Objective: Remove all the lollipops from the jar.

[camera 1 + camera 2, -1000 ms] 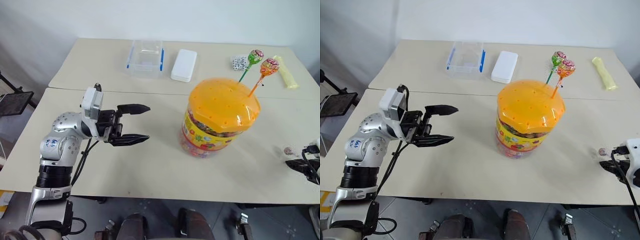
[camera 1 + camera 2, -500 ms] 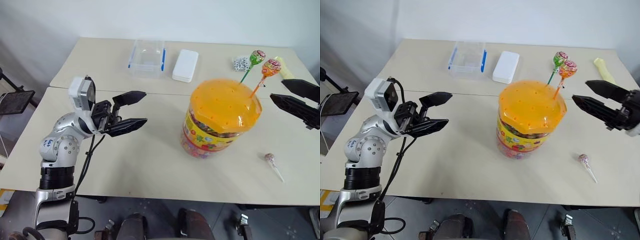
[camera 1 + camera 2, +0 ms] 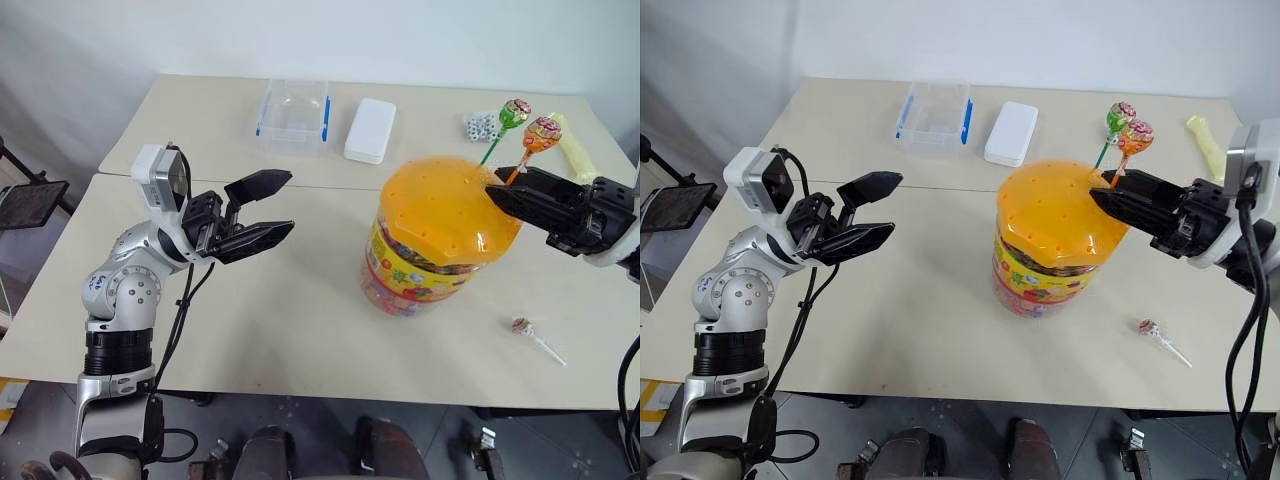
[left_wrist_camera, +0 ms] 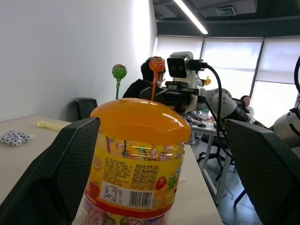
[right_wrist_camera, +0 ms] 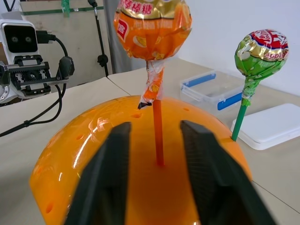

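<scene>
A third lollipop [image 3: 527, 329] is lying flat on the front table [image 3: 300, 340] at the lower right of the head view, its white stick pointing toward the right edge, well apart from the jar [image 3: 442, 232]. The jar is standing right of centre on that table, its domed orange lid dotted with small holes and a yellow-red label wrapping the clear wall below. At the left of the frame the left gripper [image 3: 277, 203] is hovering above the table with its two black fingers spread and nothing between them, pointing toward the jar from well apart. At the right, the right gripper [image 3: 497, 193] is reaching over the lid's far right side; in the right wrist view its fingers are standing slightly apart on either side of the orange lollipop [image 5: 153, 26] stick, not touching it. That lollipop and the green lollipop [image 3: 514, 113] just beside it are standing upright in holes in the lid. On the rear table, toward the top of the frame, a clear blue-clipped box [image 3: 292, 115], a white lid [image 3: 369, 130], some spotted dice [image 3: 478, 126] and a pale yellow tube [image 3: 575, 146] are lying.
</scene>
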Robot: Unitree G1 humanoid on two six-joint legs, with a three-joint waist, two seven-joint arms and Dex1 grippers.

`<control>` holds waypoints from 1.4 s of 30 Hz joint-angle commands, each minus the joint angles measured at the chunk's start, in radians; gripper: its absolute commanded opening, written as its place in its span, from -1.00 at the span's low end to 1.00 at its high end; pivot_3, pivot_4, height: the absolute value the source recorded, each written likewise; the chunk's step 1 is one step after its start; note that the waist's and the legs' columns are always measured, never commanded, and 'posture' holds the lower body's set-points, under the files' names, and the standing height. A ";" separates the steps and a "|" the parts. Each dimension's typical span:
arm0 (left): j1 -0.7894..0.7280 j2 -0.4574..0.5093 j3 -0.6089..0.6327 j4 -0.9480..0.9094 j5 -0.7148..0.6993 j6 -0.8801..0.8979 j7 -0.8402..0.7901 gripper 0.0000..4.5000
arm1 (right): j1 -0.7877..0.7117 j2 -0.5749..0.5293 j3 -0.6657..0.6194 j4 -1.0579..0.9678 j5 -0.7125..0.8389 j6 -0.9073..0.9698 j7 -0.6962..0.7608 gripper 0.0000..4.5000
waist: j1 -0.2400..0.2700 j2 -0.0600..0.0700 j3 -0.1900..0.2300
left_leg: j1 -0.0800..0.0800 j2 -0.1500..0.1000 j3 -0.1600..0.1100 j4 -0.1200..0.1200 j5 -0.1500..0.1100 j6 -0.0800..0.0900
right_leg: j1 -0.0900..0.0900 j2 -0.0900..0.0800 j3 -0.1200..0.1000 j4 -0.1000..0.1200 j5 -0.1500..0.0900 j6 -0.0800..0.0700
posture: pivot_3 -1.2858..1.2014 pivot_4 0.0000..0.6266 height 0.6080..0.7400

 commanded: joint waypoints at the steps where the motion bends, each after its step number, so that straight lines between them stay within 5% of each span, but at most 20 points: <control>1: -0.017 -0.007 0.024 -0.030 -0.042 0.008 0.009 1.00 | -0.026 0.003 -0.035 0.004 0.018 -0.012 0.001 -0.85 | -0.001 0.000 0.000 | 0.000 0.000 0.000 0.000 0.000 0.000 | 0.000 0.000 0.000 0.000 0.000 0.000 | 0.03 -0.52 1.00; 2: -0.018 -0.009 0.026 -0.030 -0.047 0.011 0.011 1.00 | -0.029 0.003 -0.038 0.007 0.020 -0.012 0.001 -0.99 | -0.002 0.000 0.000 | 0.000 0.000 0.000 0.000 0.000 0.000 | 0.000 0.000 0.000 0.000 0.000 0.000 | 0.03 -0.52 1.00; 10: -0.033 -0.028 0.015 -0.027 -0.044 0.007 0.014 1.00 | -0.094 -0.014 -0.166 0.081 0.085 -0.010 -0.056 -0.99 | 0.002 0.000 0.000 | -0.001 0.000 0.000 0.001 0.000 0.000 | 0.000 0.000 0.000 0.000 0.000 0.000 | 0.03 -0.52 1.00; 16: -0.070 -0.061 0.024 -0.036 -0.072 0.010 0.025 1.00 | 0.041 -0.154 -0.349 0.357 -0.074 -0.021 -0.030 -0.99 | 0.010 -0.001 0.000 | -0.002 0.000 -0.001 0.002 0.000 0.001 | 0.000 0.000 -0.001 -0.001 0.000 0.000 | 0.03 -0.52 1.00; 23: -0.071 -0.061 -0.017 -0.061 -0.065 0.020 -0.015 1.00 | 0.359 -0.209 -0.223 0.479 -0.421 -0.124 0.005 -0.99 | -0.004 0.000 0.000 | -0.001 0.000 0.002 0.002 0.000 0.001 | 0.000 0.000 0.001 -0.001 0.000 0.000 | 0.03 -0.52 1.00; 31: -0.080 0.080 -0.211 0.045 0.265 -0.239 -0.250 1.00 | 0.408 -0.174 -0.017 0.588 -0.635 -0.168 -0.053 -0.99 | -0.007 0.001 -0.001 | 0.001 0.000 0.005 0.001 0.000 0.000 | 0.000 0.002 0.003 -0.003 0.000 0.000 | 0.03 -0.52 1.00; 36: -0.097 0.059 -0.178 0.046 0.219 -0.209 -0.237 1.00 | 0.444 -0.192 -0.023 0.568 -0.635 -0.159 0.034 -0.39 | 0.000 0.002 -0.001 | -0.001 0.000 0.003 0.001 0.000 0.000 | 0.000 0.002 0.002 -0.005 0.000 0.000 | 0.03 -0.52 1.00; 42: -0.111 -0.003 -0.091 0.049 0.110 -0.125 -0.131 1.00 | 0.413 -0.187 -0.237 0.472 -0.487 -0.275 0.237 0.51 | -0.002 0.002 -0.001 | -0.001 0.000 0.004 0.001 0.000 0.001 | 0.000 0.001 0.003 -0.005 0.000 0.000 | 0.03 -0.52 1.00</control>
